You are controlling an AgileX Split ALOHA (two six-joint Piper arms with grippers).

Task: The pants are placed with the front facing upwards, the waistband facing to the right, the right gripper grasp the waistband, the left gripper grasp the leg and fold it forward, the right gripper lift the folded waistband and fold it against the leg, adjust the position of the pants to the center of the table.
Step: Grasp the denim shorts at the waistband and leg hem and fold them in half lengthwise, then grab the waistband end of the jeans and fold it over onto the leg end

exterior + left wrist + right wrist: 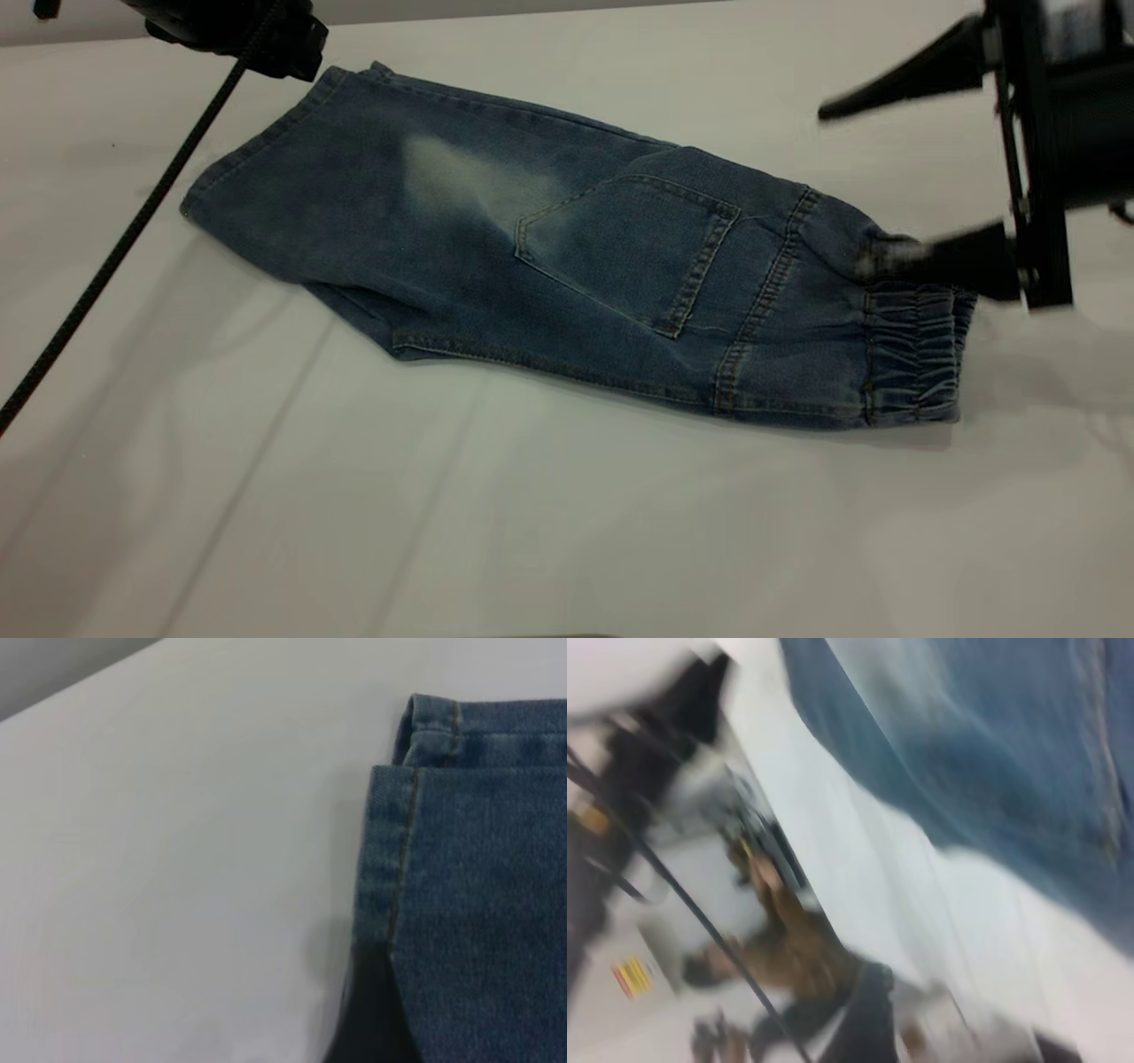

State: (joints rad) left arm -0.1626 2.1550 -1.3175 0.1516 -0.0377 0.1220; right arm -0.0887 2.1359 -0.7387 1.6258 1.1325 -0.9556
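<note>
The blue denim pants [532, 239] lie folded lengthwise on the white table [443, 514], with a back patch pocket [633, 252] on top. The gathered waistband [912, 354] points right and the leg hems point left. My right gripper [840, 188] hovers at the waistband end, open wide, its lower fingertip [886, 259] at the waistband's far corner. The right wrist view is smeared, with denim [1010, 753] across its upper part. My left gripper [257, 35] hovers over the far hem corner. In the left wrist view one black finger [368, 1019] shows beside the hem [394, 859], and the other is out of view.
A black braided cable [115, 239] runs from the left gripper down across the table's left side. Beyond the table edge, the right wrist view shows a person in brown [797, 948] and some equipment. Bare table spreads in front of the pants.
</note>
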